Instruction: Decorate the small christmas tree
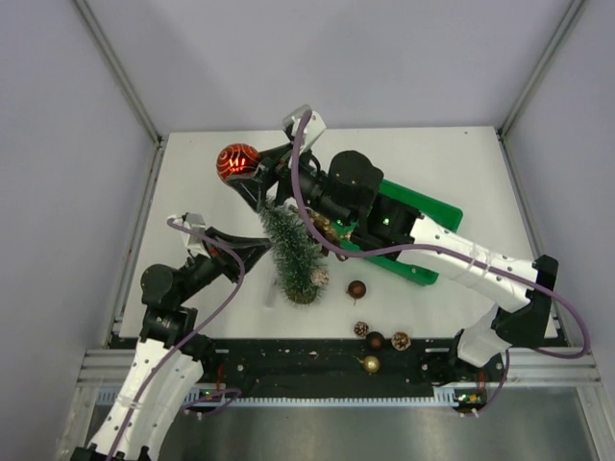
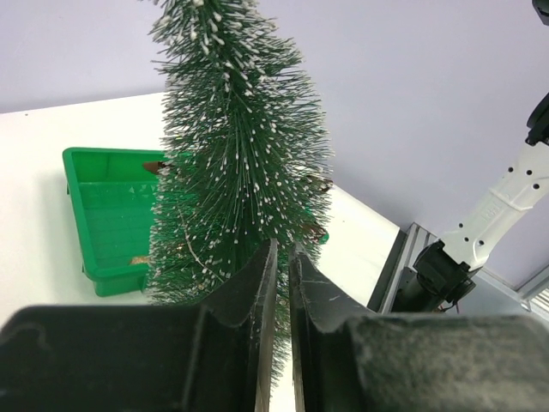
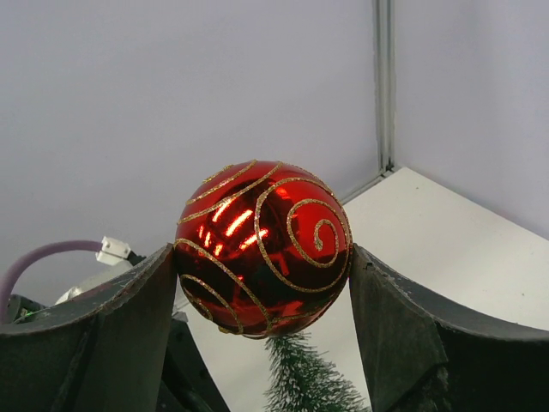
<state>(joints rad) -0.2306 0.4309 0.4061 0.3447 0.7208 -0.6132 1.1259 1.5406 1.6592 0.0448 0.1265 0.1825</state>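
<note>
A red ball [image 3: 262,249] with gold swirls is held by the right gripper [image 3: 262,276], its two fingers [image 3: 129,335] spread wide and pressed against opposite sides of the ball, well above the tabletop [image 1: 202,182]. The small christmas tree [image 2: 236,146] is seen upright directly ahead of the left gripper [image 2: 283,287], which is closed to a narrow slit on the bristles, while the tree's tip is seen just below the right gripper. A green tray [image 2: 103,215] is seen beyond the tree, ahead and left of the left gripper
</note>
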